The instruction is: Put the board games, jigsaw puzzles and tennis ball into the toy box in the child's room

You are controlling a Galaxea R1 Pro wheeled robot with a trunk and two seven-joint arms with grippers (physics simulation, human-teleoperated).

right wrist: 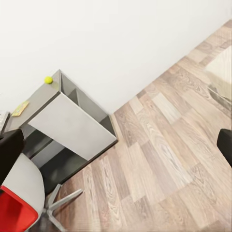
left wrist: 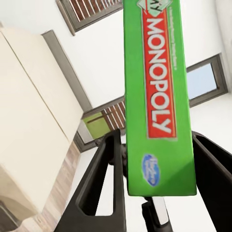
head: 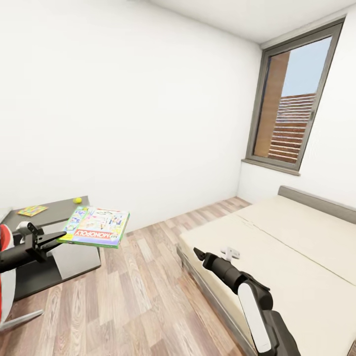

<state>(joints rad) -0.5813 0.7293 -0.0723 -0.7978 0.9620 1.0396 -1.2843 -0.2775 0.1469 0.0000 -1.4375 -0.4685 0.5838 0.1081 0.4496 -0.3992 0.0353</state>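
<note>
Wood-plank floor (head: 143, 277), flat Monopoly box (head: 96, 226)

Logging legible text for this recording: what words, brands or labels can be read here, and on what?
"MONOPOLY": white letters on a red band, on the green edge of the Monopoly box held in the left gripper.
"MONOPOLY": also on the box's side in the head view.
Small blue oval logo below the red band: too blurred to read.
Lid artwork: unreadable.

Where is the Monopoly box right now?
In the head view's lower left, the Monopoly box is held in the left gripper, above the floor beside the table.
</note>
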